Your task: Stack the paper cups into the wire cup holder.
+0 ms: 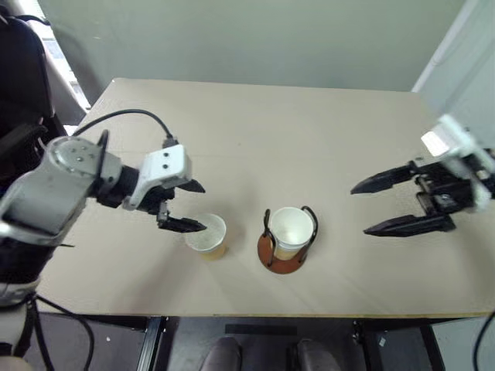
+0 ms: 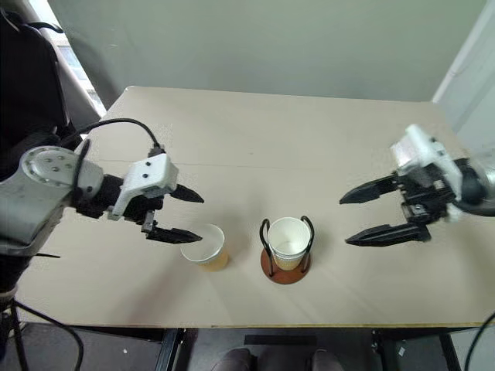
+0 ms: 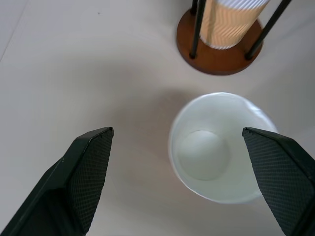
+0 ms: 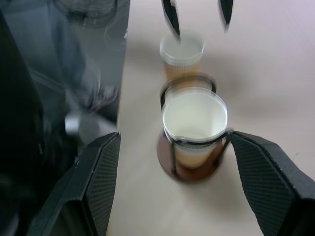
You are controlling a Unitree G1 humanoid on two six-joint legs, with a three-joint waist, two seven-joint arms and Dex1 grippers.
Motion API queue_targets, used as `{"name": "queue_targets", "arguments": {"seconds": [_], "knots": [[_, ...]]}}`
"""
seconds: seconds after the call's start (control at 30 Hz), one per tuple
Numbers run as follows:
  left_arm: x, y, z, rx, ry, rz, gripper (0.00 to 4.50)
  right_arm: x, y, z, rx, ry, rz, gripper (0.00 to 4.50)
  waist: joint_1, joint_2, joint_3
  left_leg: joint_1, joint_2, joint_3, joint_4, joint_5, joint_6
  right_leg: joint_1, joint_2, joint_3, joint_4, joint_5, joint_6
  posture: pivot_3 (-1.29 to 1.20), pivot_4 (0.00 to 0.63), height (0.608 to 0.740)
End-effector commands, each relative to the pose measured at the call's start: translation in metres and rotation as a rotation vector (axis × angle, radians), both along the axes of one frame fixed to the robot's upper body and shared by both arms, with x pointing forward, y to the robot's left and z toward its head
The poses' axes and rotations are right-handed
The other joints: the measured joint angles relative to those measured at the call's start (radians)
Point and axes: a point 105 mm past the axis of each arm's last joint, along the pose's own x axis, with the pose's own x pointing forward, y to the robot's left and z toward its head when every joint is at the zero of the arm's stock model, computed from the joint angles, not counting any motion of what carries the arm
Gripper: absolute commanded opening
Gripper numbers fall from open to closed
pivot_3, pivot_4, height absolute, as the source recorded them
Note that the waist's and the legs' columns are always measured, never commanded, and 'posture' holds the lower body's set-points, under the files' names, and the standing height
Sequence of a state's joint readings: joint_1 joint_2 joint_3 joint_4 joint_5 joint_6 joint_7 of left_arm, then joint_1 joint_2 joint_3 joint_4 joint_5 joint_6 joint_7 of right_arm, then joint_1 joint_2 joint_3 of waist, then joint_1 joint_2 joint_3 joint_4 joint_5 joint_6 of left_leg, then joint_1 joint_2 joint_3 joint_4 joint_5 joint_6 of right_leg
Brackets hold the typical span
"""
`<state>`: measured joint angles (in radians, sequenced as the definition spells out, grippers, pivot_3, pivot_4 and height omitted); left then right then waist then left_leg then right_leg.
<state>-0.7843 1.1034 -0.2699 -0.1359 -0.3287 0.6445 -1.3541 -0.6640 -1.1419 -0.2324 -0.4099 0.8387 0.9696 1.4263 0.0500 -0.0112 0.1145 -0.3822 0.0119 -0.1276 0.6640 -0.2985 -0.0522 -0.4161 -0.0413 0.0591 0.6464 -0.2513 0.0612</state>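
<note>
Bare test room or lab, plain beige table (image 1: 255, 124), blank grey-green wall (image 1: 255, 39), loose cables (image 1: 128, 116)

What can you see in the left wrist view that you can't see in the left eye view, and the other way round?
Left wrist view alone: the loose cup's white inside bottom, seen between the open left gripper's fingers.

Left eye view alone: the open right gripper off to the holder's right, and the whole table.

Both: the loose cup, the left gripper's fingers, and the wire holder with a cup standing in it.
</note>
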Motion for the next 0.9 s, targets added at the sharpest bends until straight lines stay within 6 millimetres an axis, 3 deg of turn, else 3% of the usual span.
{"name": "queue_targets", "arguments": {"seconds": [0.03, 0.33, 0.47, 0.6, 0.77, 0.8, 0.9], "knots": [[0.008, 0.0, -0.003, 0.06, -0.01, -0.018, 4.5, -0.023, 0.007, 0.018, 0.06, -0.034, -0.002, 3.54, -0.007, -0.001, 0.0, 0.0, 0.0, 0.0, 0.0, 0.0, 0.0, 0.0, 0.0, 0.0, 0.0, 0.0, 0.0, 0.0, 0.15, 0.74], [0.02, 0.008, -0.029, 0.202, 0.031, -0.04, 4.5, -0.029, 0.003, -0.001, 0.017, -0.017, -0.157, 3.54, -0.01, 0.0, 0.0, 0.0, 0.0, -0.002, 0.001, 0.0, 0.0, 0.0, 0.001, -0.001, 0.0, 0.001, 0.002, 0.0, 0.15, 0.74], [0.021, 0.002, -0.03, 0.186, 0.038, -0.065, 3.6, -0.029, 0.001, -0.005, 0.002, -0.021, -0.186, 3.57, -0.01, -0.001, 0.0, 0.0, 0.0, -0.002, 0.001, 0.0, 0.001, 0.0, 0.001, -0.001, -0.001, 0.001, 0.002, 0.0, 0.15, 0.74], [0.02, -0.003, -0.026, 0.166, 0.04, -0.086, 2.14, -0.029, -0.002, -0.006, -0.006, -0.03, -0.208, 3.57, -0.01, -0.001, 0.0, 0.0, 0.0, -0.002, 0.002, 0.0, 0.001, 0.0, 0.001, -0.001, -0.001, 0.001, 0.002, 0.0, 0.15, 0.74], [0.011, -0.011, -0.004, 0.08, 0.062, -0.172, 0.21, -0.028, -0.005, -0.005, -0.008, -0.038, -0.225, 3.57, -0.009, -0.001, 0.0, -0.001, 0.0, -0.002, 0.002, 0.0, 0.001, 0.0, 0.001, -0.001, -0.001, 0.001, 0.002, 0.0, 0.15, 0.74], [0.01, -0.01, 0.001, 0.072, 0.062, -0.189, 0.03, -0.028, -0.006, -0.005, -0.008, -0.039, -0.228, 3.57, -0.009, -0.001, 0.0, -0.001, 0.0, -0.002, 0.002, -0.001, 0.001, 0.0, 0.001, -0.001, 0.0, 0.001, 0.002, 0.0, 0.15, 0.74], [0.012, -0.002, 0.012, 0.086, 0.03, -0.207, 0.03, -0.03, -0.007, -0.004, -0.014, -0.045, -0.235, 3.57, -0.009, -0.001, 0.0, -0.001, 0.0, -0.002, 0.002, -0.001, 0.001, 0.0, 0.001, -0.001, -0.001, 0.001, 0.002, 0.0, 0.15, 0.74]]}}
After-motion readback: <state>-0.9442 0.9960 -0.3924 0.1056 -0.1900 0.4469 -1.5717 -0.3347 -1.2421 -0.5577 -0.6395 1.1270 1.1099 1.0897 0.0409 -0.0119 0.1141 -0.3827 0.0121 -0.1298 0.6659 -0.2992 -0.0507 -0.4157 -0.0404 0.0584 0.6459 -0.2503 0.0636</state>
